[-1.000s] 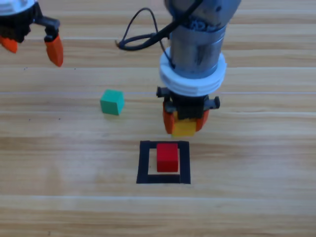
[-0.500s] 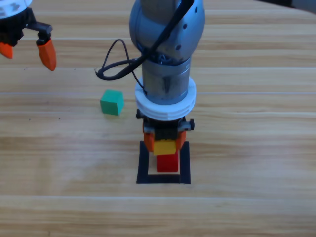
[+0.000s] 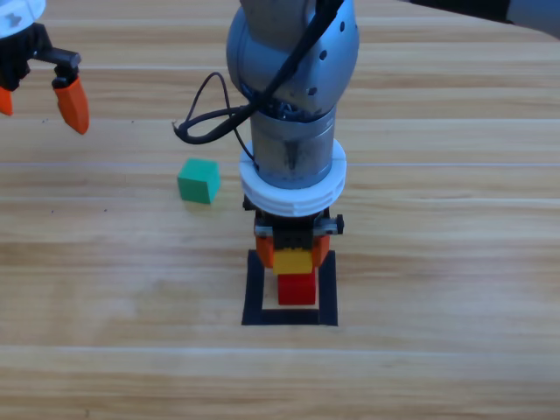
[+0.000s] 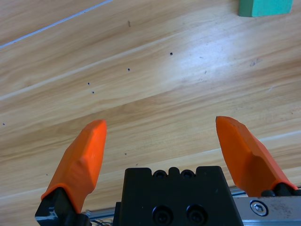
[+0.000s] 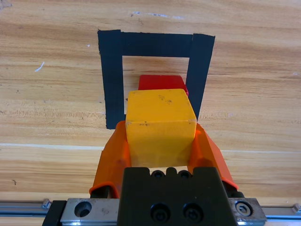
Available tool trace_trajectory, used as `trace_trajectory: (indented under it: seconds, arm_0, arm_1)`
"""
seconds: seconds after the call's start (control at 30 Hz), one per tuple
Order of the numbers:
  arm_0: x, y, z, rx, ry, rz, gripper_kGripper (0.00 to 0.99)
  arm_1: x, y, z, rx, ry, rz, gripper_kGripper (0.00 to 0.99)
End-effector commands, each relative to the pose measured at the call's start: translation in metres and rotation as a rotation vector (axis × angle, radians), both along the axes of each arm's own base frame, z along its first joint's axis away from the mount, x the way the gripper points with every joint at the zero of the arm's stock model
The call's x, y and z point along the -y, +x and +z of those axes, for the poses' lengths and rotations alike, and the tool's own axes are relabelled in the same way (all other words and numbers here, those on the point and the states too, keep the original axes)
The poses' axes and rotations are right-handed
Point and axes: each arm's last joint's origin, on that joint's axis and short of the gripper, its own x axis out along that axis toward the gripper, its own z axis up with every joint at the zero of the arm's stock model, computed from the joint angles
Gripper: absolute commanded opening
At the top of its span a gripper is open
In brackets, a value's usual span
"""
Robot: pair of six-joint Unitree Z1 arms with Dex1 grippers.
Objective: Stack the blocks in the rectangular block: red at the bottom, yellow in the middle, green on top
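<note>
At the far left my left end effector (image 3: 35, 92) hangs above the table (image 3: 455, 262) with its jaws spread wide and nothing between them. The green cube (image 3: 199, 180) sits left of centre, well apart from the tape outline. In the middle my right end effector (image 3: 293, 254) is clamped on the yellow cube (image 3: 294, 260), directly over the red cube (image 3: 297, 288), which sits inside the rectangular block (image 3: 254, 289); I cannot tell whether yellow touches red.
</note>
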Motion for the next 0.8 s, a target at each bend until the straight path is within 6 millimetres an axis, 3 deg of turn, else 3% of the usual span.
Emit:
trace_trajectory:
  seconds: [0.03,0.8]
  arm_0:
    - [-0.014,0.003,-0.004,-0.007,-0.006,0.029,0.990]
    - [-0.016,0.004,-0.011,-0.030,0.000,0.031,0.990]
  arm_1:
    - [-0.010,-0.009,-0.031,-0.013,-0.077,0.003,0.000]
    - [-0.014,-0.026,-0.023,-0.011,-0.079,0.013,0.000]
